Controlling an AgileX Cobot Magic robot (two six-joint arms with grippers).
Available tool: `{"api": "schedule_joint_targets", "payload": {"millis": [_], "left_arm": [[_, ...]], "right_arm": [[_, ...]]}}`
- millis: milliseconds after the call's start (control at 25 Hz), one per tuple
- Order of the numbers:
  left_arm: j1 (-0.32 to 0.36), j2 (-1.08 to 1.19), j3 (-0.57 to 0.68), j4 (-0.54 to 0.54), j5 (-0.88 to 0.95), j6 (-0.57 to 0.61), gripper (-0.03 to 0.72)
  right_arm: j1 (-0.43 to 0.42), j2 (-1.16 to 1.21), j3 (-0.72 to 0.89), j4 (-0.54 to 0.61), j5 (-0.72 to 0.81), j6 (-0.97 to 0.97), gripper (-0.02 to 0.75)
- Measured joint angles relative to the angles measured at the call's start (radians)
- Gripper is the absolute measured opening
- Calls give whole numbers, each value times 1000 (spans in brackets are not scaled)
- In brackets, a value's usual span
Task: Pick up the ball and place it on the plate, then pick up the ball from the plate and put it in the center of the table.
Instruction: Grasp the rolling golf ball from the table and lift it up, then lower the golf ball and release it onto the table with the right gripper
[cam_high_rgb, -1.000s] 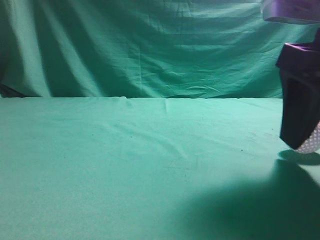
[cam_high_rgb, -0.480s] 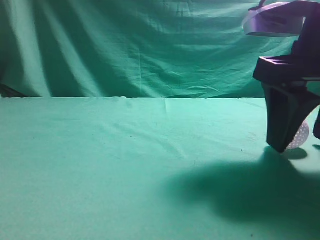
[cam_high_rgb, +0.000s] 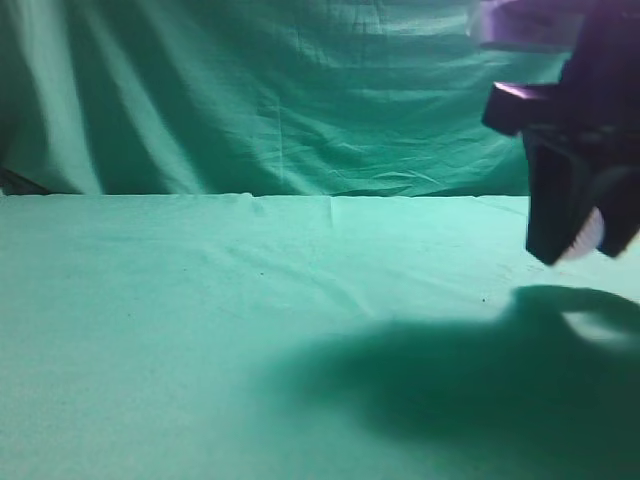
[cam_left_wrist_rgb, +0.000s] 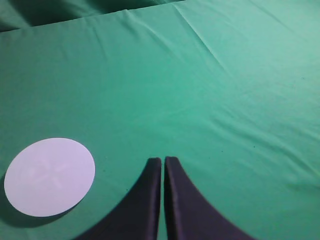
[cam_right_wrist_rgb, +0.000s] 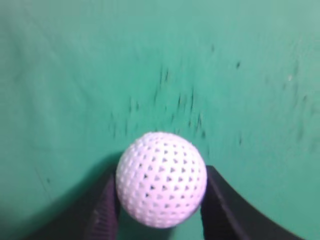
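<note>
Exterior view: the right gripper (cam_high_rgb: 585, 240) hung above the table (cam_high_rgb: 250, 330) at the far right, pinching the ball (cam_high_rgb: 587, 237) clear of the cloth; no plate showed here.

Left wrist view: the left gripper (cam_left_wrist_rgb: 163, 161) was pressed together and empty, with the plate (cam_left_wrist_rgb: 49, 176) just to its left, so the plate lay on the left arm's side.

Right wrist view: the ball (cam_right_wrist_rgb: 161, 179) sat squeezed between both fingers (cam_right_wrist_rgb: 102, 210), off the table.
</note>
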Motion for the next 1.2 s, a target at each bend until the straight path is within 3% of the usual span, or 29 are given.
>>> {"api": "schedule_joint_targets", "payload": {"millis": [320,600,920,1200], "left_arm": [[-38,0,0,0,0,0,0],[-39,-54,0,0,0,0,0],[-39,-144,8,30,-4,0,0],[-39,-144,138,24,-83,-2,0]], "right_arm": [[2,8,-286,17,183,-48,342],[70,45,-498,89,255,-147,342],[101,279,-725,140,314,-220,342],[112,487,-874,210,339,-321,342]]}}
